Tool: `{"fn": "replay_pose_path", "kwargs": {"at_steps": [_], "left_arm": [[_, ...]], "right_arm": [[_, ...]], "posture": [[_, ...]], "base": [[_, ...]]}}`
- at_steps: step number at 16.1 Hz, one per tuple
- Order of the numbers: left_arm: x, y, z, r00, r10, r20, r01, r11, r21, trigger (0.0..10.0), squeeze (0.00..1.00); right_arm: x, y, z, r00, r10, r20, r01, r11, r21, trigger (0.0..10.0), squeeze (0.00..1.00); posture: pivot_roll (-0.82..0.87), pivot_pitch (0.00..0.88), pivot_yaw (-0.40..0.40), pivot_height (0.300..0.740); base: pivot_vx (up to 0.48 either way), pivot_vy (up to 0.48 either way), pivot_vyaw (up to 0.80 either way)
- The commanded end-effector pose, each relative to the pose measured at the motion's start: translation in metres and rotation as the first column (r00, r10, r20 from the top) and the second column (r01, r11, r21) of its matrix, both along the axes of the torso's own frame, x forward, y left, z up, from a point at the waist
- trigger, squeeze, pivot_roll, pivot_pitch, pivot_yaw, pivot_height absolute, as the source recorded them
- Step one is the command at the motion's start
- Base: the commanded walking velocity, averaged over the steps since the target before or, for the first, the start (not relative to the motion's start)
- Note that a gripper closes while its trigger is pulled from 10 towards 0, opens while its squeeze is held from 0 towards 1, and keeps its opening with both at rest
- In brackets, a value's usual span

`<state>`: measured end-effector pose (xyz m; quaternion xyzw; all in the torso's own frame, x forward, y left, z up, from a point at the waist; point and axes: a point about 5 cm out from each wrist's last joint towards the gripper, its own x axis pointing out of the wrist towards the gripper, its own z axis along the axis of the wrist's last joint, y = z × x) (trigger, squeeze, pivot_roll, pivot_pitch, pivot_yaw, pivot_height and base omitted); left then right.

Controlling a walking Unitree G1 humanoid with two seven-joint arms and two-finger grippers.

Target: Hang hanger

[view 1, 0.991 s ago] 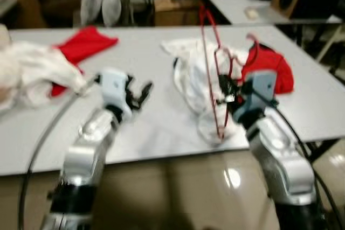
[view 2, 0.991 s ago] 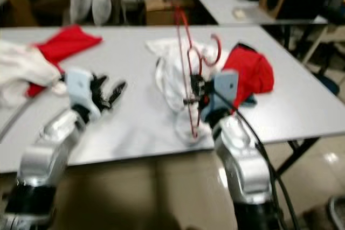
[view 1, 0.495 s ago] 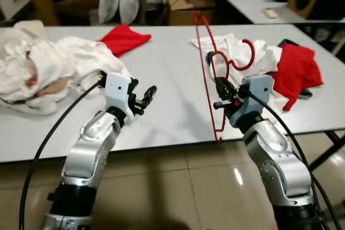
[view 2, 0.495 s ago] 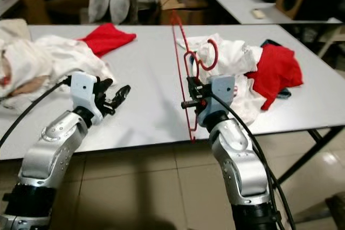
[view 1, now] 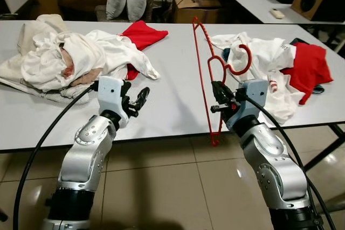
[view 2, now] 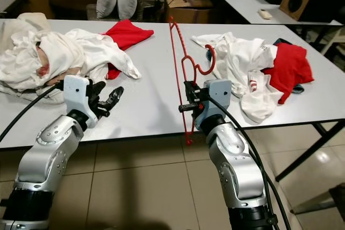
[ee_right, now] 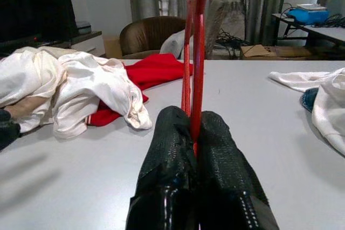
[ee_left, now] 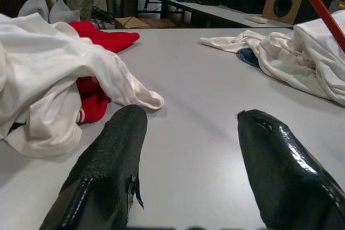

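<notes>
Over the near edge of the white table (view 1: 172,106) my right gripper (view 1: 218,98) is clenched on the red hanger (view 1: 207,74), its two black fingers (ee_right: 171,149) pressed together around the thin red wire. I hold the hanger upright and edge-on, so its long side runs from high above the tabletop down past the table's front edge, with its lowest corner hanging in front of the tiled floor (view 1: 172,187). Its curved hook (view 1: 242,60) points toward my right, in front of the white garment (view 1: 269,63) that lies crumpled on the right part of the table. A red garment (view 1: 310,68) lies against that white one, farther to my right.

My left gripper (view 1: 139,100) hovers just above the table near its front edge, released, with its fingers (ee_left: 108,165) spread apart and nothing between them. Beyond it, on the left part of the table, lies a heap of white clothes (view 1: 59,57), and a red cloth (view 1: 141,33) lies half under the heap's far side
</notes>
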<state>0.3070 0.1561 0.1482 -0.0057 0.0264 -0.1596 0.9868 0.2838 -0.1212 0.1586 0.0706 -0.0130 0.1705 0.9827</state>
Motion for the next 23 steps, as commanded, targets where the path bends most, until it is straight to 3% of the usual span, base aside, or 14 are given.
{"fn": "replay_pose_path", "kwargs": {"at_steps": [1,4,7,10,14,16,20,23], "left_arm": [[0.004,-0.005,0.006,1.000,-0.002,0.013,0.002,1.000,-0.008,10.0,0.00],[-0.001,-0.001,0.000,1.000,-0.001,0.002,0.001,0.999,0.032,10.0,0.00],[0.002,0.003,0.003,0.999,0.028,0.027,-0.029,0.999,0.015,10.0,0.00],[-0.005,0.007,-0.001,1.000,0.009,0.018,-0.009,0.999,0.035,10.0,0.00],[-0.003,0.009,0.000,0.999,0.024,0.024,-0.025,0.999,0.037,10.0,0.00],[-0.005,0.009,-0.003,1.000,0.018,0.017,-0.019,0.999,0.043,10.0,0.00],[0.000,0.007,-0.003,1.000,0.016,0.018,-0.017,0.999,0.043,10.0,0.00],[0.000,0.009,-0.003,0.999,0.023,0.022,-0.024,0.999,0.040,10.0,0.00]], "right_arm": [[0.002,-0.007,0.003,1.000,-0.017,0.012,0.017,1.000,-0.019,10.0,0.00],[0.001,-0.009,-0.005,0.998,-0.053,-0.024,0.054,0.999,0.008,10.0,0.00],[0.001,-0.003,-0.012,0.998,-0.021,-0.058,0.016,0.996,-0.086,10.0,0.00],[-0.003,-0.001,-0.016,0.998,0.018,-0.065,-0.025,0.995,-0.096,10.0,0.00],[-0.003,0.002,-0.016,0.997,0.051,-0.060,-0.059,0.989,-0.139,10.0,0.00],[-0.003,-0.005,-0.018,0.997,-0.018,-0.074,0.013,0.997,-0.077,10.0,0.00],[0.001,-0.008,-0.015,0.997,-0.018,-0.073,0.011,0.995,-0.098,10.0,0.00],[-0.002,-0.009,-0.017,0.996,-0.033,-0.087,0.028,0.998,-0.059,10.0,0.00]], "posture": [[-0.13,0.000,-0.047,0.740],[-0.12,0.000,-0.054,0.740],[-0.13,0.000,-0.053,0.740],[-0.12,0.000,-0.062,0.740],[-0.13,0.000,-0.058,0.740],[-0.13,0.000,-0.060,0.740],[-0.14,0.000,-0.053,0.740],[-0.14,0.000,-0.046,0.740]], "base": [[0.000,0.000,0.00],[0.000,0.000,0.00],[0.186,0.000,0.00],[0.321,0.000,0.00],[0.361,0.000,0.24],[0.360,0.000,0.00],[0.363,0.000,0.00],[0.243,0.000,0.00]]}}
